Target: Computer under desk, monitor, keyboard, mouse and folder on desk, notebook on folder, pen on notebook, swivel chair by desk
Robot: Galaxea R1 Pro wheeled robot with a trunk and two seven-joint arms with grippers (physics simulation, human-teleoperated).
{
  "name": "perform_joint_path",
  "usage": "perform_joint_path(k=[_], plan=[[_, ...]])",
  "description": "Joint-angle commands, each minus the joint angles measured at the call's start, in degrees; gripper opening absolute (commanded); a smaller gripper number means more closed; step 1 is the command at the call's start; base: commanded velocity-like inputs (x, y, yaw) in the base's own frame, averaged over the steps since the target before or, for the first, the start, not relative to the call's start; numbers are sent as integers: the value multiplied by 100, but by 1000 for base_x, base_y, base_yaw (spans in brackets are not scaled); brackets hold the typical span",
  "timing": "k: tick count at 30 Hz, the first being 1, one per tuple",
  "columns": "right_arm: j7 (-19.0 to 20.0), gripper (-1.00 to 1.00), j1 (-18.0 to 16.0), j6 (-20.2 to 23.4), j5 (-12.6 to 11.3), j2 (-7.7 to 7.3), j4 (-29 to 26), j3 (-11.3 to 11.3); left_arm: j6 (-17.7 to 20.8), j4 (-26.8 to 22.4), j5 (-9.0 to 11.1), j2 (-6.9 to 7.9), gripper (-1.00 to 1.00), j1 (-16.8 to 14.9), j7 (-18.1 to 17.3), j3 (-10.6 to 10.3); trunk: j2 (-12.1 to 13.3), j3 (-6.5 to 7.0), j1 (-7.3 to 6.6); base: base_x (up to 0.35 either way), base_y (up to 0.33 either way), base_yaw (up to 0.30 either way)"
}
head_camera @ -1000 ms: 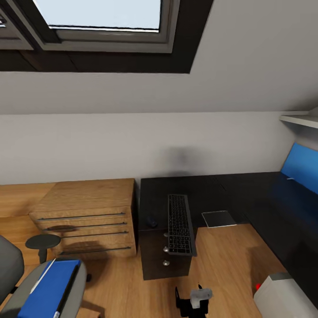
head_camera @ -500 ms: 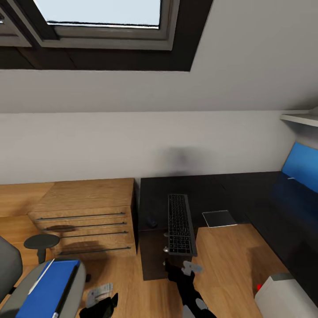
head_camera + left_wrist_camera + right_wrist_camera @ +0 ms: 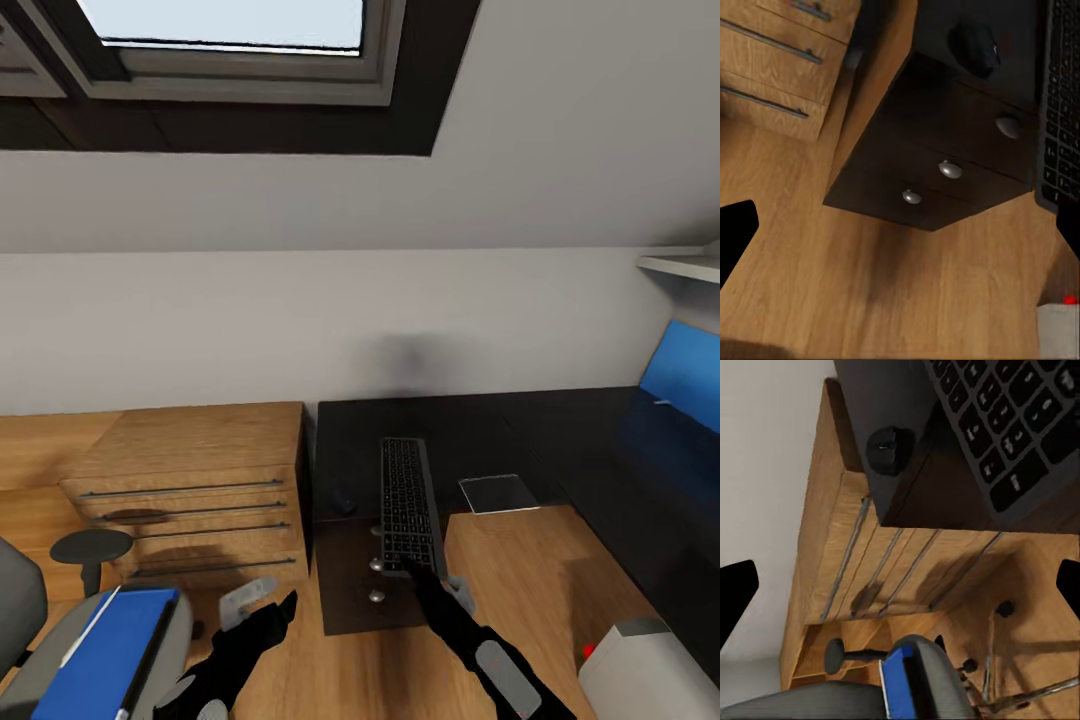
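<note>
While no keyboard lettering reads clearly, both hands — left, right — hang spread, holding nothing.

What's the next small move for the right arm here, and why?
Probably ease the right gripper down over the near end of the keyboard and close on it. The keyboard hangs past the desk edge above the drawer unit, lengthwise rather than flat along the top, and the open fingers are beside that end.
</note>
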Motion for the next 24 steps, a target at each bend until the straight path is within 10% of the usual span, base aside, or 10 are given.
perform_joint_path(k=[1, 2, 5, 11, 24], plan=[[61, 100, -5, 558, -476, -214, -2, -12, 277, -241, 361, -98, 100, -1, 48, -88, -49, -27, 25, 0, 0, 0], [79, 100, -5, 978, -1040, -490, -5, -19, 971, -507, 1190, -171, 100, -1, 48, 11, -90, -45, 47, 0, 0, 0], [91, 100, -5, 1053, -1221, -548, -3, -8, 1186, -552, 1516, -131, 100, -1, 46, 76, -210, -98, 112, 0, 0, 0], [100, 100, -5, 1050, -1173, -558, -17, 59, 1270, -578, 1693, 366, 100, -1, 23, 117, -451, -206, 244, 0, 0, 0], [98, 100, -5, 988, -1148, -586, 11, 27, 1241, -576, 1670, 432, 100, -1, 54, 95, -972, -440, 530, 0, 0, 0]])
